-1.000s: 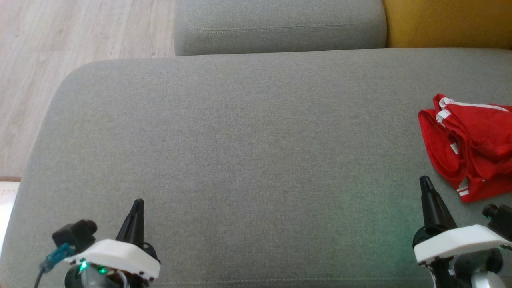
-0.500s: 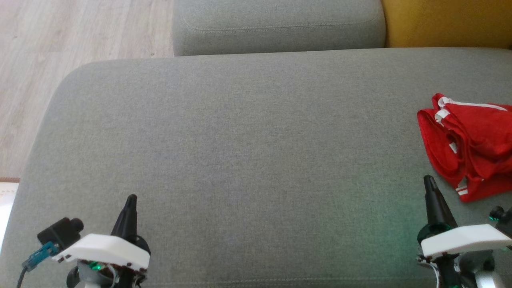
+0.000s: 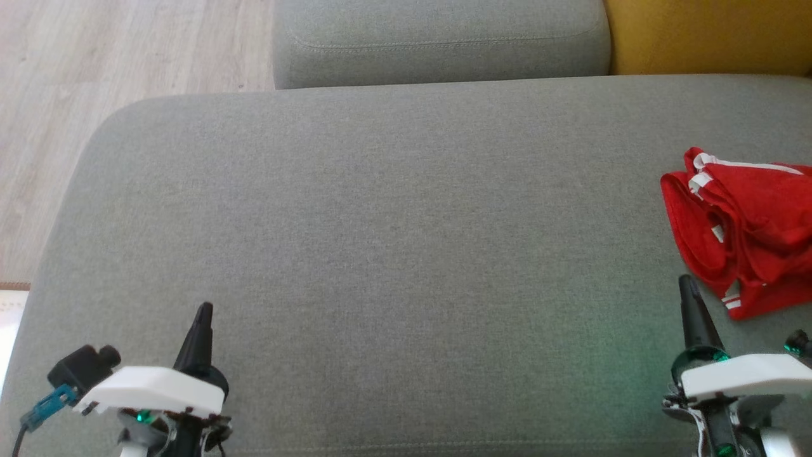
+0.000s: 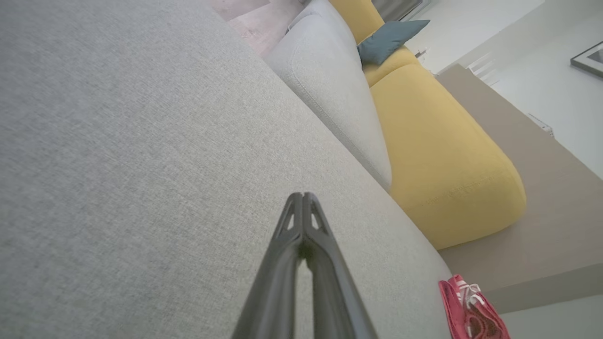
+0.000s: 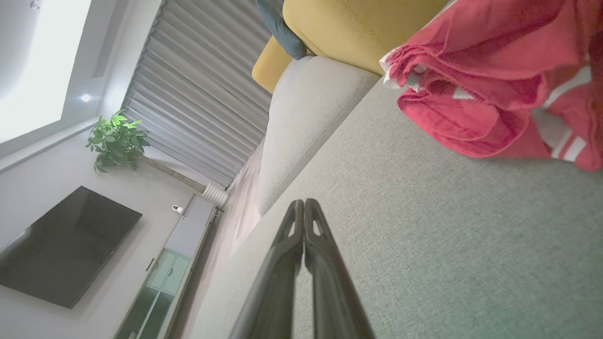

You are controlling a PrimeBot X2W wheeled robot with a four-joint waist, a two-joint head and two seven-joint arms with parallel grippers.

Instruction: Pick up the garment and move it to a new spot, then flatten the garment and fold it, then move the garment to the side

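The garment [image 3: 745, 231] lies bunched, perhaps folded, on the sofa [image 3: 380, 222]. The left gripper [image 3: 203, 309] and right gripper [image 3: 684, 280] have their jaws pressed together, empty.

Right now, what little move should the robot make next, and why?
Probably open the right gripper and reach for the near edge of the garment. It lies bunched and untouched on the cushion, just beyond that gripper, which is shut and empty.
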